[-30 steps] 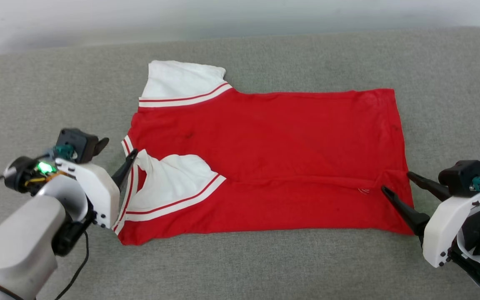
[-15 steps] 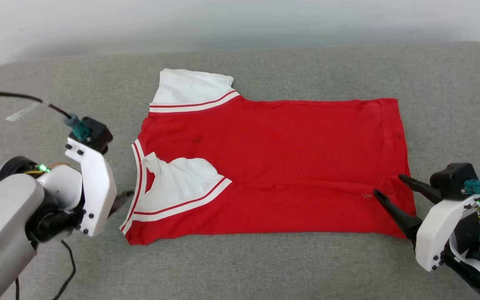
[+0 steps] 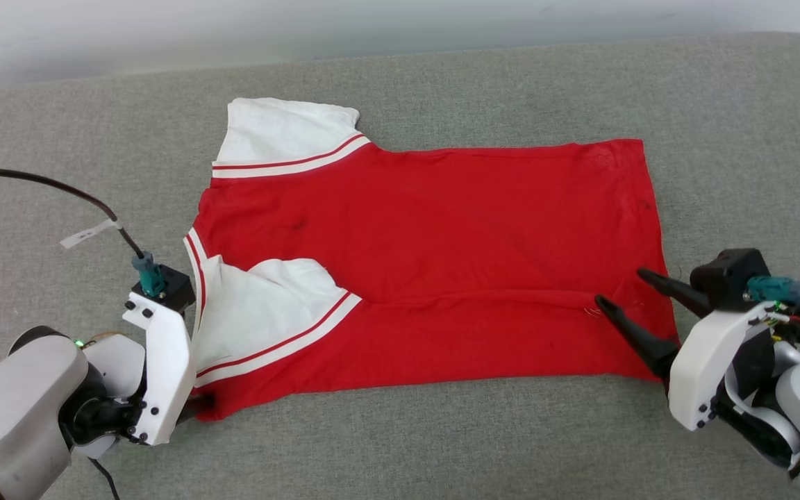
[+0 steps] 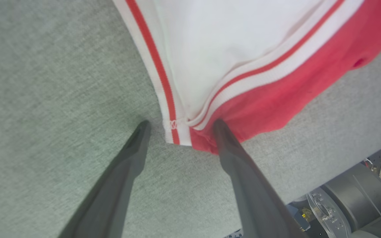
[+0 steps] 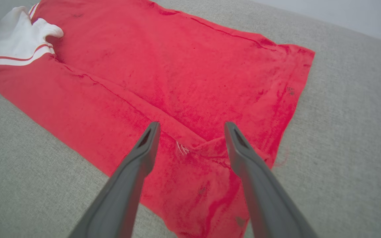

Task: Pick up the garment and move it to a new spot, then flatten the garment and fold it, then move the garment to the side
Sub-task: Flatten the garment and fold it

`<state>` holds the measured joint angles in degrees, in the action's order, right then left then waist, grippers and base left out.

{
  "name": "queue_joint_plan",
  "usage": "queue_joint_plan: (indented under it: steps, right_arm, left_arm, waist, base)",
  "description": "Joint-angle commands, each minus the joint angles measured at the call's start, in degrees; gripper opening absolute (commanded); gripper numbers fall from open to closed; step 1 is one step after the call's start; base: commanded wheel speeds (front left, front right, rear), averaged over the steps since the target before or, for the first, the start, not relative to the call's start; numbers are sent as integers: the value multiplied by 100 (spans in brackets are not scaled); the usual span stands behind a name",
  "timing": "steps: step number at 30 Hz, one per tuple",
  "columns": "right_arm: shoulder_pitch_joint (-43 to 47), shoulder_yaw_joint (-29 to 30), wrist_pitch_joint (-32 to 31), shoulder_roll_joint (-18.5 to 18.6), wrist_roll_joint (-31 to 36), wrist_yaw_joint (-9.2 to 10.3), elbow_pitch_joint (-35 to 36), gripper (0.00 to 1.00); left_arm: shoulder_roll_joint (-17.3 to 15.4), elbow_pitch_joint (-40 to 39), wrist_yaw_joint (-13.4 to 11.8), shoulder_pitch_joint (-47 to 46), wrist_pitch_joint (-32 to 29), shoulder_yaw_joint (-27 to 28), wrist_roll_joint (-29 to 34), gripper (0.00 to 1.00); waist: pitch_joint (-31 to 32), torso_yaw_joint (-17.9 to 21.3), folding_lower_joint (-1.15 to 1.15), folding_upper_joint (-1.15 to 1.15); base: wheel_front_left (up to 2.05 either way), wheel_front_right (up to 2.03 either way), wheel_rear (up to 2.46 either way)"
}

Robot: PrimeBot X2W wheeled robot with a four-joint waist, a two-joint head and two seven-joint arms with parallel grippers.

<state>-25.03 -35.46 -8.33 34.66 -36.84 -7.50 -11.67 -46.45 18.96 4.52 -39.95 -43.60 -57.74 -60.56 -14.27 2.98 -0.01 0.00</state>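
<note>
Red soft-knit garment (image 3: 442, 264) lies flat, roughly rectangular, on grey coarse-weave cushion (image 3: 442, 430). Its near edge is folded over, with a white sleeve and striped trim on top. Left gripper (image 4: 179, 127) spread, empty, tips straddling the near striped corner. Right gripper (image 3: 619, 286) spread, empty, over the folded hem ridge.
</note>
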Motion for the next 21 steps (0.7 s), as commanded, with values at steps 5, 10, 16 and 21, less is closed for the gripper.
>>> queue_joint_plan:
  steps: [5, 10, 16, 21]
  right_arm:
    - [-378, 42, -24, 152, -38, 2, -3, 100]
    - [-781, 91, -401, 450, 43, 2, 37, 100]
    - [-1289, -243, -1639, 916, -279, 2, 58, 100]
    - [-1452, -662, -2785, 1148, -771, 2, -12, 100]
  left_arm:
    - [171, 200, 102, 266, 197, -117, -42, 0]
    - [74, 52, 182, 176, 418, -71, 18, 0]
    - [-78, -232, 219, 145, 535, -131, 155, 0]
    - [-90, -430, 226, 116, 584, -110, 161, 0]
  waist:
    - [64, -7, 1, 0]
    - [243, -62, 1, 0]
    - [368, -113, 1, 0]
    - [360, -154, 1, 0]
  base:
    - [0, 0, 0]
    - [0, 0, 0]
    - [0, 0, 0]
    - [0, 0, 0]
